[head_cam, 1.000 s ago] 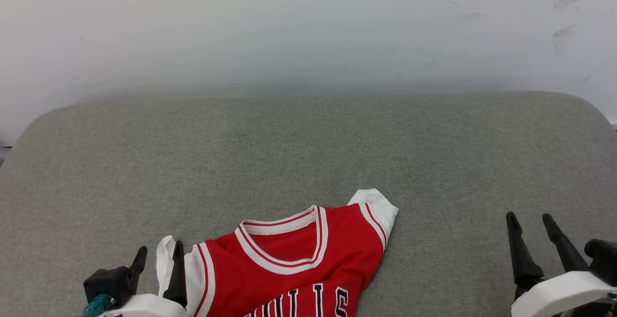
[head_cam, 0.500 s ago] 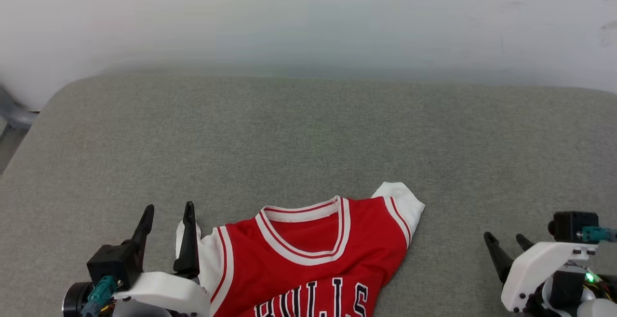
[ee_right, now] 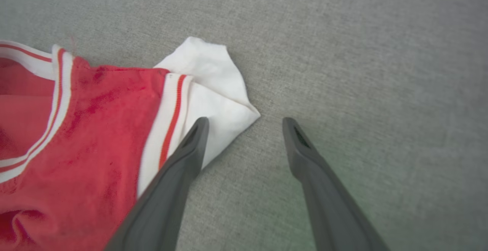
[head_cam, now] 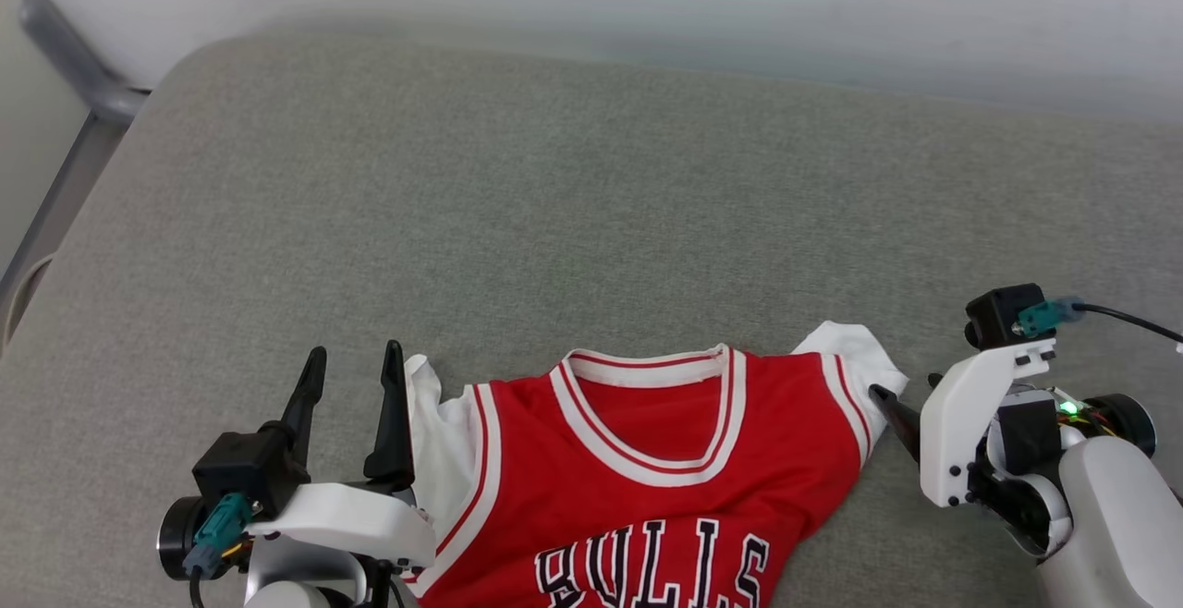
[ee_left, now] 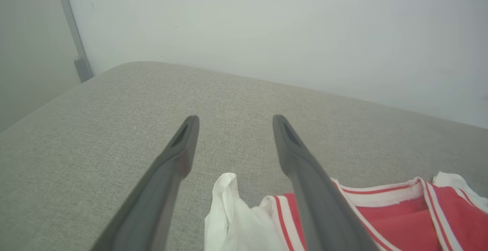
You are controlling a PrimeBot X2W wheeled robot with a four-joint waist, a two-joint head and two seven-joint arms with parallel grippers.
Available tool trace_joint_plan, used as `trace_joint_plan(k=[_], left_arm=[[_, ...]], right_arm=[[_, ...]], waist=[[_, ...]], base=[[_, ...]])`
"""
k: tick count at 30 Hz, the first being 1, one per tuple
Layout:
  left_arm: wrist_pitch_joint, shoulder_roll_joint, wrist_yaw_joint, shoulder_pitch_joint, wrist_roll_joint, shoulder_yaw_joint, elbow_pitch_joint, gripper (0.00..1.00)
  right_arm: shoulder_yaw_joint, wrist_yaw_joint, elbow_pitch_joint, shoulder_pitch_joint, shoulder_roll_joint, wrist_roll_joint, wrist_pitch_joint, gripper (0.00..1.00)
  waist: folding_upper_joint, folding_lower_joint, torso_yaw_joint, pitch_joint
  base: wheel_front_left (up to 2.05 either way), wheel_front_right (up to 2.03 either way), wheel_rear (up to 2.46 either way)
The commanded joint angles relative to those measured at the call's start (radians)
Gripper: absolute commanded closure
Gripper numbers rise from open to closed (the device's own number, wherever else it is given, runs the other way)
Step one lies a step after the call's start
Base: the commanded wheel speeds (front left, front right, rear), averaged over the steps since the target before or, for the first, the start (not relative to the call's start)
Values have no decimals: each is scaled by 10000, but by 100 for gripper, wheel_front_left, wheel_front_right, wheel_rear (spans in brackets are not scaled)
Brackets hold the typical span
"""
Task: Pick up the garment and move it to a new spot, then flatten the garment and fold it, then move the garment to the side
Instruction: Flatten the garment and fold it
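Here's the jersey (head_cam: pixel 665 460), lying face up at the bottom middle of the head view on the grey cushion (head_cam: pixel 591 220). The collar (head_cam: pixel 647 377) points up the frame and the black lettering runs off the lower edge.

The left gripper (head_cam: pixel 357 350) sits at the lower left, jaws spread wide and holding nothing. In its wrist view the crumpled sleeve (ee_left: pixel 228 213) bunches up between the two fingers. At the right edge the right gripper (ee_right: pixel 246 120) is also released and empty. One of its fingers lies over the other sleeve (ee_right: pixel 213 79), and that sleeve's corner pokes into the gap.

This looks like the set-up for the first pick, one gripper per shoulder. To do it well, both sets of fingers should straddle real cloth, not just a loose flap. The right one wants to slide left in its own view so the striped trim (ee_right: pixel 171 106) lands between the fingers. Go low and let a finger dig under the fabric against the soft cushion. Close both together and lift evenly, or the jersey will swing and twist.
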Motion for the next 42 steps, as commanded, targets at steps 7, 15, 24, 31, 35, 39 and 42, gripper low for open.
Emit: trace_joint_plan(k=[7, 15, 24, 31, 35, 39, 42], left_arm=[[-159, -181, -126, -269, -32, -24, 395, 0], [-202, -146, -117, -144, -35, -9, 670, 0], [74, 188, 72, 249, -125, 104, 669, 0], [418, 443, 103, 544, -262, 158, 722, 0], [911, 650, -63, 485, -478, 156, 625, 0], [1893, 998, -566, -150, -838, 21, 537, 0], [2921, 1202, -1089, -847, -1191, -212, 592, 0]], right_arm=[[1223, -5, 1144, -217, -344, 558, 926, 0], [1632, -5, 1326, -179, -524, 1156, 973, 100], [456, -10, -108, 129, -935, 949, 244, 100], [-1133, -10, -1469, 1651, -633, 432, 459, 100], [-1826, -10, -2209, 2448, -157, 99, 729, 100], [-2124, -9, -2752, 2924, 338, -92, 994, 100], [-2204, -9, -3043, 3023, 591, -211, 1132, 100]], waist=[[0, -2, 402, 342], [0, -2, 393, 127], [0, -2, -210, -540], [0, -2, -789, -1025], [0, -2, -1159, -1096], [0, -2, -1463, -1023], [0, -2, -1629, -899]], base=[[0, 0, 0], [0, 0, 0], [0, 0, 0], [0, 0, 0], [0, 0, 0], [0, 0, 0], [0, 0, 0]])
